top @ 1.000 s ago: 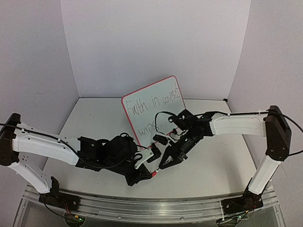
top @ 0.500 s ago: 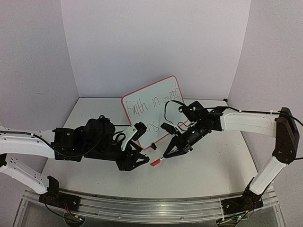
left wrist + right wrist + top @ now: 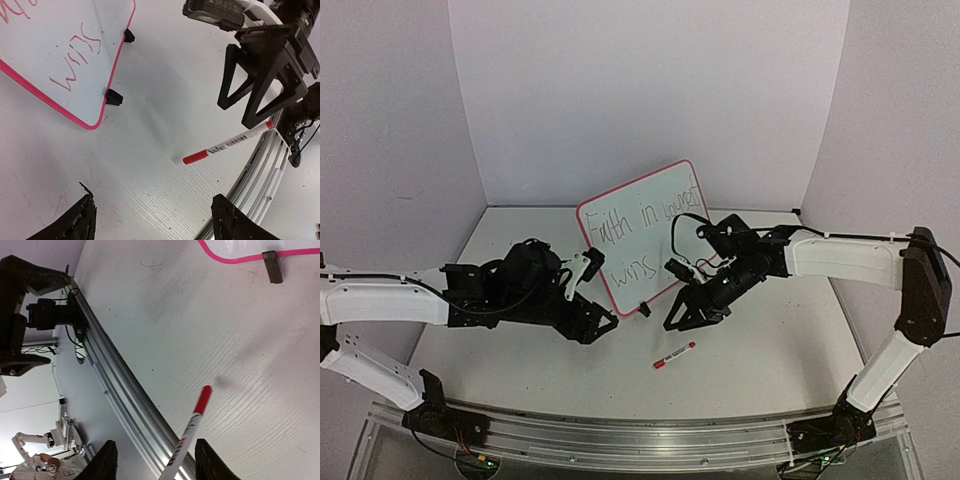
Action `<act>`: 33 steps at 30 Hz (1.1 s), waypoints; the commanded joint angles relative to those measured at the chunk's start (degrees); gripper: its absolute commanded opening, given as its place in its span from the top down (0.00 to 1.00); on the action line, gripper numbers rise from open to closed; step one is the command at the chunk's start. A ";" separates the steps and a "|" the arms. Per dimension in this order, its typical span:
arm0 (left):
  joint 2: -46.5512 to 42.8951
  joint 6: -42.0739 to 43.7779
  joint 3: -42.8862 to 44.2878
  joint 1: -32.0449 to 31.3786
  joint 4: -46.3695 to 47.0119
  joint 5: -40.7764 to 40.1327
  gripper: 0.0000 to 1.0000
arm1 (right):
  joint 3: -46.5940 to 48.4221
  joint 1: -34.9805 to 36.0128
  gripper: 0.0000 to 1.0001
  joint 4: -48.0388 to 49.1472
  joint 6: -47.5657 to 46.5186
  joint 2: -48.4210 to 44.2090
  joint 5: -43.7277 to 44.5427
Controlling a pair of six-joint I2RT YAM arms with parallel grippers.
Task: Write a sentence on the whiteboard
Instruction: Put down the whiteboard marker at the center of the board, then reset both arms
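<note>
The whiteboard, white with a pink rim, stands tilted on black clip feet at the table's middle. The sentence runs across it in two thin dark lines; its word "wins" shows in the left wrist view. A red-capped marker is falling towards the table in front of the board, and shows in both wrist views. My left gripper is open and empty, left of the board's lower corner. My right gripper is open just above and behind the marker, holding nothing.
An aluminium rail runs along the near table edge, close behind the marker in the wrist views. White walls close in the back and sides. A clip foot of the board stands beyond my right gripper.
Both grippers have opened. The marker left my right gripper and is now falling towards the table. My left arm has pulled back to the left, away from the marker.
</note>
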 commanded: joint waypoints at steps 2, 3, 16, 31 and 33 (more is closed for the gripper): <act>-0.63 -6.23 -0.66 5.86 -0.26 -0.49 0.20 | 1.76 -0.60 0.40 0.58 1.37 -0.41 13.85; -0.60 -6.63 -0.90 7.42 -0.59 -0.55 0.20 | 1.57 -1.01 0.37 0.58 1.89 -0.64 15.53; 3.88 -10.88 -9.28 31.57 7.23 2.32 0.15 | -4.03 -12.19 0.02 2.95 1.59 -4.50 35.43; -6.37 -0.02 -6.16 53.55 10.23 -12.76 0.11 | -14.34 -39.01 0.02 14.67 -3.87 -20.38 42.79; -9.00 3.34 -6.15 53.57 12.09 -14.30 0.11 | -17.11 -39.12 0.02 19.06 -5.36 -24.88 44.60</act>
